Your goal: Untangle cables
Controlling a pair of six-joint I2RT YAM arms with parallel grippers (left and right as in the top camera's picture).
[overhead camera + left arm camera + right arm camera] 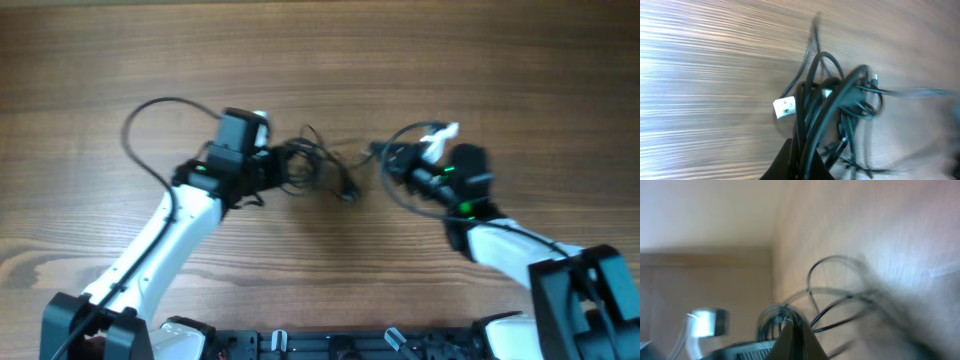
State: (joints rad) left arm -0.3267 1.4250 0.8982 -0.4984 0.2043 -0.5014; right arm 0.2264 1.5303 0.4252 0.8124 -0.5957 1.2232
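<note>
overhead: cables (312, 165) lie bunched, left tool (274, 166) at nine o'clock, right tool (396, 162) at three, both clamped on strands; untangling barely begun.

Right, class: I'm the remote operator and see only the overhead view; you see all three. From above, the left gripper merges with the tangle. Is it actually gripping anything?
Observer: Yes. The left wrist view shows the left gripper shut on several strands of the cables.
Operator: Anything pale in that tangle?
Observer: A small white tag sits at its edge, beside the strands.
Operator: And the right gripper?
Observer: The right wrist view is blurred, but the right gripper is shut, with thin strands running out from its tips and a loop arching beyond.
</note>
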